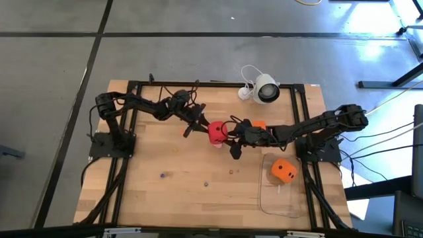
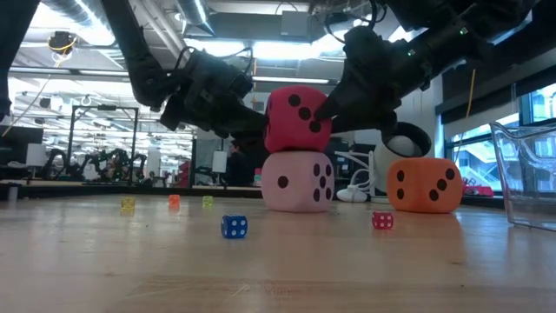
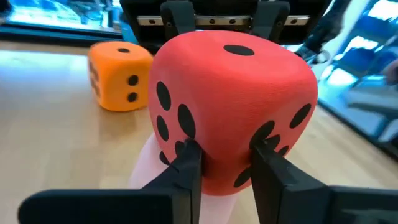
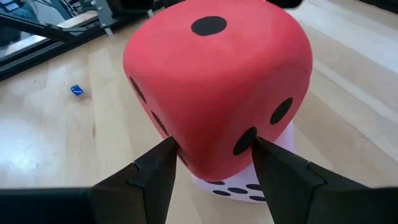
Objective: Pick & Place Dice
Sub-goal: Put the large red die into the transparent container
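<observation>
A red die (image 2: 297, 120) sits with its underside on a pale pink die (image 2: 298, 181) at the table's middle. My left gripper (image 3: 227, 165) comes at it from the table's left and my right gripper (image 4: 214, 158) from the right, each shut on the red die (image 1: 217, 131). One orange die (image 2: 424, 184) stands on the table behind the right arm. The other orange die (image 1: 284, 170) lies in a clear container (image 1: 272, 198). From above, the pink die (image 4: 245, 190) is mostly hidden under the red one. My left gripper pinches the red die's upright corner edge, low down (image 3: 221, 149), between its two fingers (image 3: 186, 163). They reach in level from the table's left. The die's underside rests on the pink die. My right gripper pinches the opposite upright corner, low down (image 4: 211, 146), with one finger (image 4: 163, 158) on each adjoining face. It comes in from the table's right, slanting slightly down. The die stays on the pink die.
Several tiny dice lie on the near table: a blue one (image 2: 234, 226), a red one (image 2: 382, 221), a yellow one (image 2: 128, 205). A white round lamp (image 1: 266, 89) stands at the far edge. The clear container (image 2: 526, 174) is at the near right.
</observation>
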You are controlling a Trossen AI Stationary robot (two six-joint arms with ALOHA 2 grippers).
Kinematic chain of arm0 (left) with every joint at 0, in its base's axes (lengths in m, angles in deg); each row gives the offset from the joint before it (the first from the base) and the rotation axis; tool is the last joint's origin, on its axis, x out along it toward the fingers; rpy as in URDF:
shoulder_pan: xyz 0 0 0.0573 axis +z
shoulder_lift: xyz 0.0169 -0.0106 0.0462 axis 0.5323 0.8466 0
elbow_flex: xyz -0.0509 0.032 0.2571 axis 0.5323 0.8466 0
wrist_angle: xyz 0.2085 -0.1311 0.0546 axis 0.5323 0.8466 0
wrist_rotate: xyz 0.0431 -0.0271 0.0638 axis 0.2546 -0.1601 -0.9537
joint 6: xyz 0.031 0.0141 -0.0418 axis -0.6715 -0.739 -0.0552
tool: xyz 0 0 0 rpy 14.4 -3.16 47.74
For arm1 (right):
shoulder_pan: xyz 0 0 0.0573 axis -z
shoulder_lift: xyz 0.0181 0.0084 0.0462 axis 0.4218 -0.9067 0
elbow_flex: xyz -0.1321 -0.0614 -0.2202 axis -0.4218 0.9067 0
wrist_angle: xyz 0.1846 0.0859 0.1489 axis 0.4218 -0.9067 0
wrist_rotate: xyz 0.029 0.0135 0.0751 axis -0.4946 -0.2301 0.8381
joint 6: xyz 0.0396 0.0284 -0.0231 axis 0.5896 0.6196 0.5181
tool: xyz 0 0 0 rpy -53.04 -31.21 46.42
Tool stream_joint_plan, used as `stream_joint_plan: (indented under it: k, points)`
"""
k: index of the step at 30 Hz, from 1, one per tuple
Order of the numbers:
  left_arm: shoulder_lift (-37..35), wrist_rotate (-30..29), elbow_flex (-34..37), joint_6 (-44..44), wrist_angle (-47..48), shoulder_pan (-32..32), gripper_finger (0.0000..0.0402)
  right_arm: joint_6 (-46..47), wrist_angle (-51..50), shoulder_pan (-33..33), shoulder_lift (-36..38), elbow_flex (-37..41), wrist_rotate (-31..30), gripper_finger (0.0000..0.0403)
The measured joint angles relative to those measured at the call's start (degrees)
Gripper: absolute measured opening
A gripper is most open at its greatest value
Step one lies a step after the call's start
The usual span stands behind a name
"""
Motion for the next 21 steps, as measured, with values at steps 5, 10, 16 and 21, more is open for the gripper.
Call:
stream_joint_plan:
  k: [5,10,16,21]
  points:
    - [-1.7,4.1,0.0,4.1,0.6,2.8,0.0072,1.5,0.4,-0.9,0.0,-0.2,0.0,0.0208]
    - [-5.3,4.7,0.0,1.9,5.7,4.4,0.0052,1.5,0.4,-1.5,0.0,-0.2,0.5,0.0208]
    - [-11.9,3.9,0.0,-4.5,22.9,6.6,0.003,1.5,0.3,-1.6,0.0,-0.2,0.6,0.0208]
    - [-19.7,0.3,0.0,-8.0,32.7,7.1,0.002,-0.1,-0.1,-1.3,0.3,-0.2,0.4,0.0208]
